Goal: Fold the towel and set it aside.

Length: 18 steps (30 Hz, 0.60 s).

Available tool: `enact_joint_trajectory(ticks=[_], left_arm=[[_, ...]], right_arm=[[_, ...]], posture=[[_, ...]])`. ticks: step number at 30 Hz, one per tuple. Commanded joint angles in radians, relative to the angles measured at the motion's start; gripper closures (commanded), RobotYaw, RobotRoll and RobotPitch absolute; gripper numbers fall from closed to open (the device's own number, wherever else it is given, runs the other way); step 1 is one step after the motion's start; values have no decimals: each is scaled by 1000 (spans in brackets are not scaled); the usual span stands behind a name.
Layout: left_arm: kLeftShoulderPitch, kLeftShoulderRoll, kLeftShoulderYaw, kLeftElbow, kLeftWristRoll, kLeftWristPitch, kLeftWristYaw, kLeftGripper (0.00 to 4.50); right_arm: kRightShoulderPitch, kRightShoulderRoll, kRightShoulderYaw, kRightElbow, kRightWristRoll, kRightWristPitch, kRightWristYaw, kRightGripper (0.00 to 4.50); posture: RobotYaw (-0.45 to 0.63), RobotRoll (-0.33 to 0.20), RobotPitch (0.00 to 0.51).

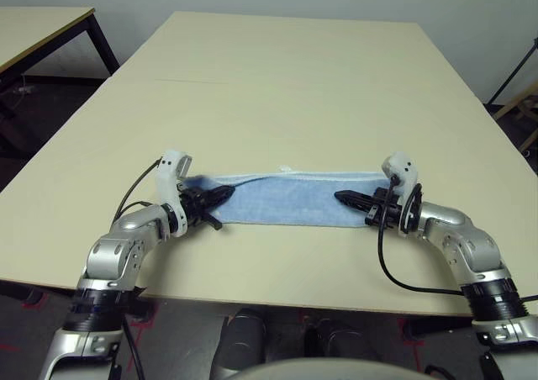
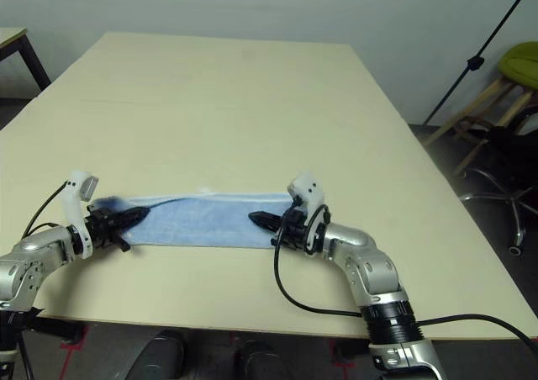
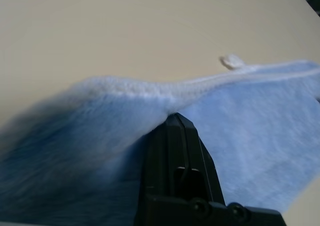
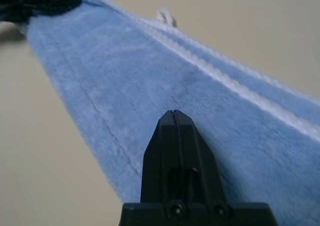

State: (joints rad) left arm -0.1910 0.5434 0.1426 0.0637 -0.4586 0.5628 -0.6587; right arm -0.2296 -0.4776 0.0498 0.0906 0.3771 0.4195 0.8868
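The light blue towel [image 1: 282,197] lies as a long narrow strip with a white stitched far edge near the table's front. At the strip's left end, my left gripper [image 1: 229,192] is shut on the towel; in the left wrist view the cloth [image 3: 260,116] bunches up and rises at the fingertips [image 3: 175,118]. My right gripper [image 1: 339,197] is shut at the right end, pointing left, its tips lying on the towel [image 4: 100,61]. No cloth shows between the closed tips [image 4: 172,113]. The left gripper [image 4: 40,1] also shows in the right wrist view, at the strip's other end.
The beige table [image 1: 277,86] stretches far beyond the towel. A small white loop [image 1: 288,169] sticks out from the towel's far edge. A second table [image 1: 42,23] stands at the far left. A green stool [image 2: 521,60] and a black stand [image 2: 475,60] are off to the right.
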Motion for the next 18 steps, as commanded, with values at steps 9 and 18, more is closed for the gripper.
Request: enact_joint_trajectory(ticks=[9, 18], left_arm=[[82, 42, 94, 93, 22, -32, -3, 4492], [74, 63, 99, 100, 27, -52, -29, 4492]], right_arm=[[36, -65, -47, 137, -45, -92, 10, 4500], [15, -51, -98, 117, 37, -41, 15, 4500]], posture=[[152, 0, 88], [155, 0, 85]])
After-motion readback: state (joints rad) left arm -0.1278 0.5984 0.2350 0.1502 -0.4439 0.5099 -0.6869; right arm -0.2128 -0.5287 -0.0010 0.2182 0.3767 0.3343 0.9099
